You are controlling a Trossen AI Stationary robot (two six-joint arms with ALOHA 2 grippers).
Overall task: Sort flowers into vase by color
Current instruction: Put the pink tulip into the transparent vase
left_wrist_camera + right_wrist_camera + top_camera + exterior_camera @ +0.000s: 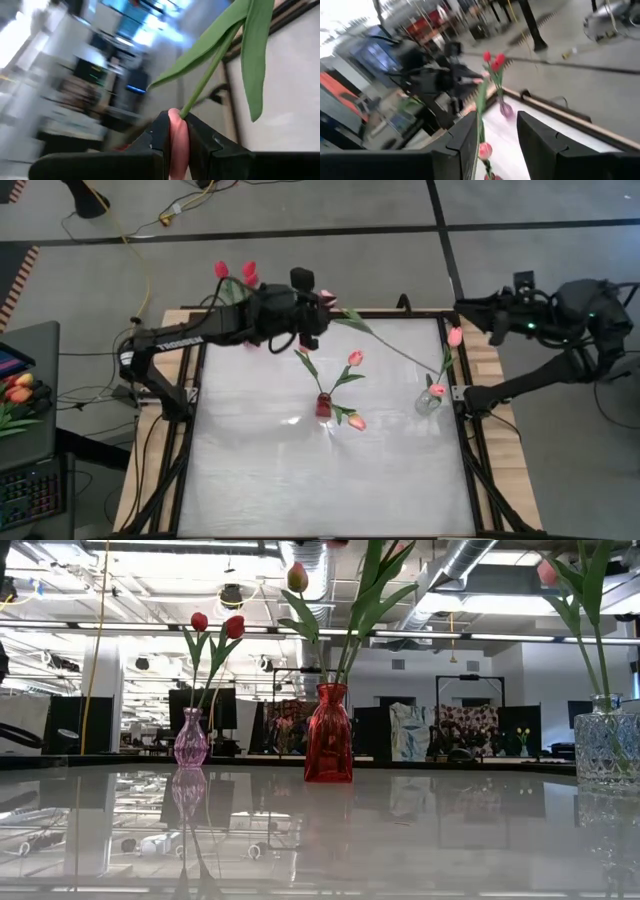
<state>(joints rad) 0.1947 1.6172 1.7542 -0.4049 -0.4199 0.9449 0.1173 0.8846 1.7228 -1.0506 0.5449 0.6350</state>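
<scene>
Right, nearest to me on the glossy white table top (300, 480) stands the small red glass vase (323, 405), holding three pink-headed tulips (354, 359) whose heads lean outward over the surface; from table height that red vase sits in the middle. Just past it toward the right edge is the clear faceted glass vase (427, 401), with pink tulips (455, 337) in it. At the far left corner is the small pink glass vase (190, 739) carrying the red tulips (235, 272), which poke out beyond the table's rim. My left gripper (318, 302) hangs above the far edge of the table, and its fingers (161, 137) are pressed together on the pink head of a long-stemmed tulip (380, 340); the wrist camera shows the bloom pinched between the two dark pads, with the green stem and leaves running away from them. From overhead, that stem slants across the table toward the clear vase, well above the surface. My right gripper (492, 130) waits off the table's far right corner, its fingers standing apart with a tulip's green stem between them; the wrist camera looks past them over the table toward the pink vase. Off the left side, a bundle of orange-red tulips (18, 392) lies on a dark desk.
</scene>
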